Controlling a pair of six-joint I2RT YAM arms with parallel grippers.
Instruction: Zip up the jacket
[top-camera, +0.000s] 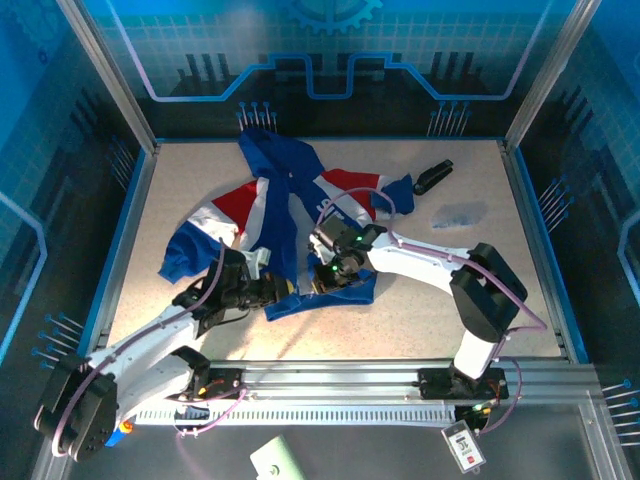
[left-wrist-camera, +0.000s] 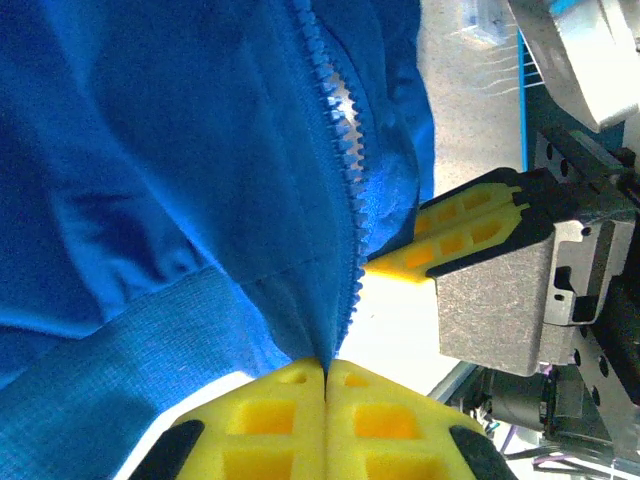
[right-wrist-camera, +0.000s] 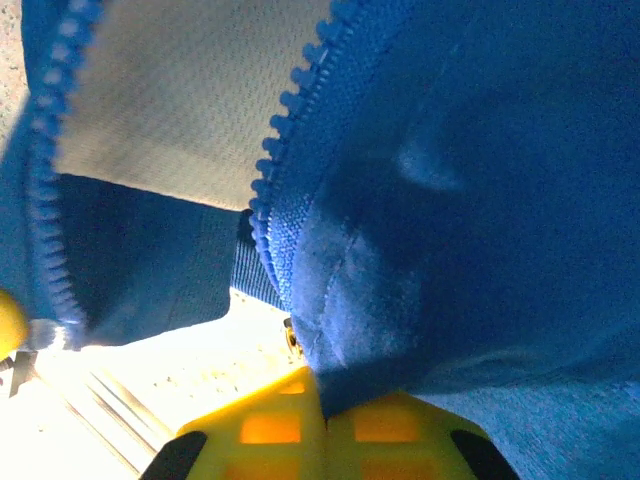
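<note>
Left gripper (left-wrist-camera: 326, 378) pinching jacket (left-wrist-camera: 150, 150) hem, right gripper (right-wrist-camera: 322, 388) clamping fabric beside zipper teeth (right-wrist-camera: 282, 175)

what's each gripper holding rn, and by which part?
Both hold the jacket near its hem: left gripper pinches the bottom end of a zipper edge; right gripper pinches fabric just beside zipper teeth.

Crumpled, unzipped blue-and-red jacket (top-camera: 285, 190)

Open lane on the table (top-camera: 520, 300) at 3–4 o'clock, beyond the right arm (top-camera: 440, 262). The jacket (top-camera: 285, 200) blocks centre through 11 o'clock. Black object (top-camera: 434, 177) and pale scrap (top-camera: 460, 214) sit at 2 o'clock. The left arm (top-camera: 150, 340) crosses 7–8 o'clock.
</note>
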